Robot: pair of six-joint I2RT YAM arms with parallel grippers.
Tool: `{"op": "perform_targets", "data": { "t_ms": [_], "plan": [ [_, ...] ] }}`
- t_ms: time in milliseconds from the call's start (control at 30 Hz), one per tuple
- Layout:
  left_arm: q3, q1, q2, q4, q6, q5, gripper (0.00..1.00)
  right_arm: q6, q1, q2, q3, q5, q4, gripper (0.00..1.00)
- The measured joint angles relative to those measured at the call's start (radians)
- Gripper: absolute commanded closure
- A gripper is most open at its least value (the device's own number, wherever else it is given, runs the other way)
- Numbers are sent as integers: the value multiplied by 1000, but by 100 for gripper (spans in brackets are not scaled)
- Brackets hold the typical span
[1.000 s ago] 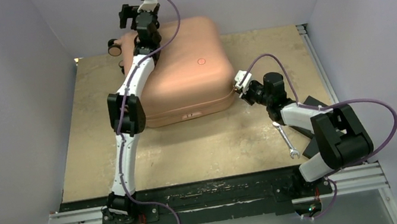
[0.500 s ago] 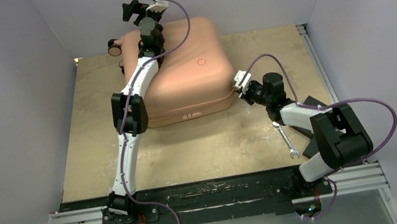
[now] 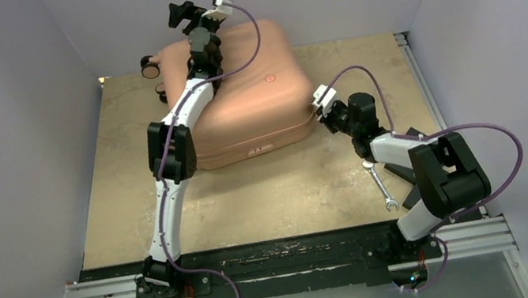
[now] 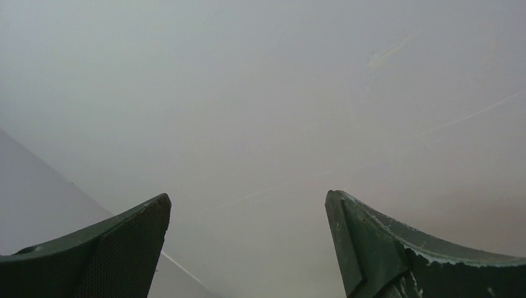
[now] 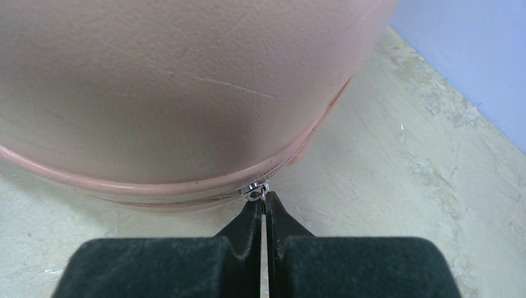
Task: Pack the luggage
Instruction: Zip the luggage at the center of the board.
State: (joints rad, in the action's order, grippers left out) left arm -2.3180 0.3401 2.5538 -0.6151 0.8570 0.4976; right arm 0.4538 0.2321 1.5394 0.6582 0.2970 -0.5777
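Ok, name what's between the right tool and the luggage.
Only a metal zipper pull on the luggage seam, apparently pinched in the right tool; right wrist view shows it.

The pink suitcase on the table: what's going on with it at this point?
The luggage lies closed on the table. The right fingers are pinched shut on the zipper pull at the seam of its near corner on that side. The left fingers stand open and empty, raised above the wheel end of the case and facing the wall. A wrench lies on the table beside the right arm.
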Motion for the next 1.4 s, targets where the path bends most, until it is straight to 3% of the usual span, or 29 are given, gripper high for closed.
{"op": "perform_targets", "data": {
  "t_ms": [467, 1200, 1400],
  "plan": [
    [19, 14, -8, -18, 27, 7, 5, -19, -69, -31, 2, 79, 38, 100],
    [45, 31, -22, -33, 45, 8, 5, -3, -99, 146, 234, 60, 138, 100],
    [49, 32, -24, -34, 45, 8, 1, 19, -114, 185, 301, 114, 168, 100]
  ]
}}
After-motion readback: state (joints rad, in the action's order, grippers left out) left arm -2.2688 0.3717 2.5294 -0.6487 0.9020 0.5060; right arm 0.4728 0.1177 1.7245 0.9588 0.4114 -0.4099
